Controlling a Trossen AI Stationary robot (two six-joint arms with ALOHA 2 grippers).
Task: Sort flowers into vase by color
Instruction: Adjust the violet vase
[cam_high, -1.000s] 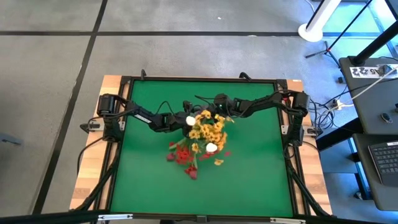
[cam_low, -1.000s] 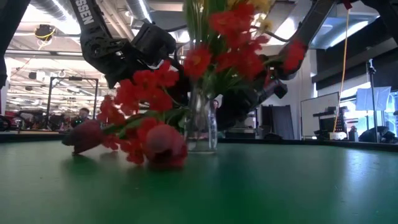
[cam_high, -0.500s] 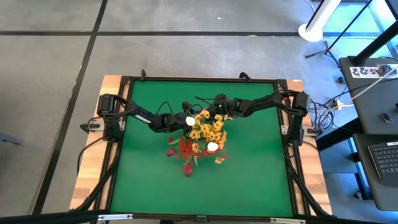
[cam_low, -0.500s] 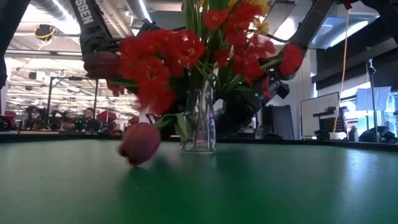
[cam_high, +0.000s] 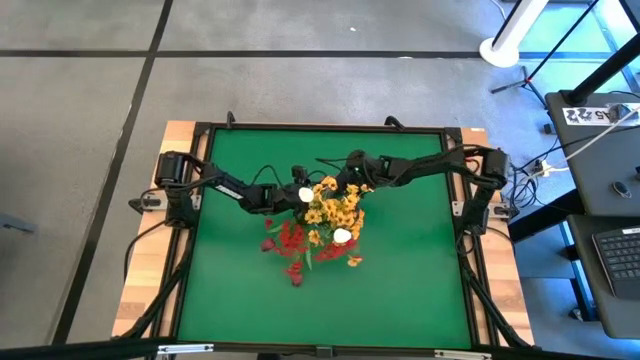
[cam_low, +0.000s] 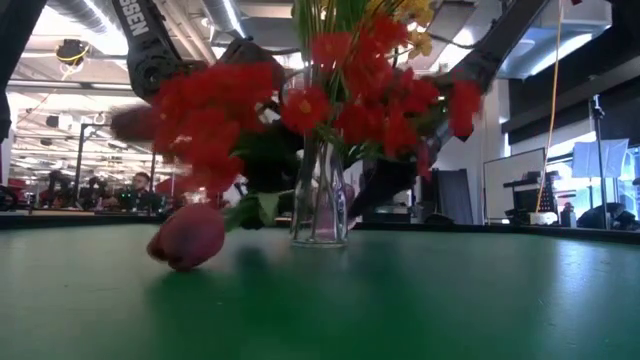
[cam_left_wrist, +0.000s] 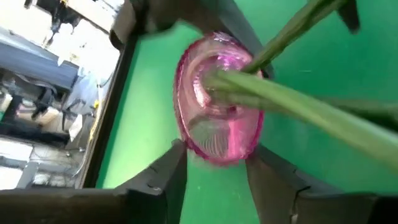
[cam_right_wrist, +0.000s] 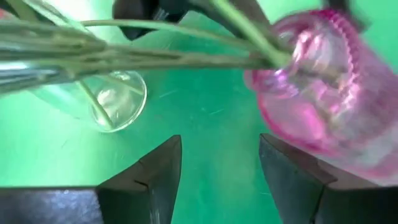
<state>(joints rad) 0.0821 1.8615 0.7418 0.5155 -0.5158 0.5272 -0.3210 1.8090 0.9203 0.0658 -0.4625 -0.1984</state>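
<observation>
Green table mat (cam_high: 400, 280) underneath, both arms meeting at its middle over the pink vase (cam_left_wrist: 217, 124) and the clear vase (cam_low: 320, 205), with yellow blossom clusters (cam_high: 335, 205) and red blossom clusters (cam_high: 290, 240) crowded above and one dark maroon bud (cam_low: 188, 235) hanging low from the bunch. Likely to tip either vase or drag stems (cam_left_wrist: 298, 106) out if a squeeze lands off-centre under such top-heavy blooms. Left gripper (cam_left_wrist: 216, 150) spread either side of the pink vase, just beside its wall, firm contact unclear; right gripper (cam_right_wrist: 217, 149) spread wide, holding nothing, near both vases.
</observation>
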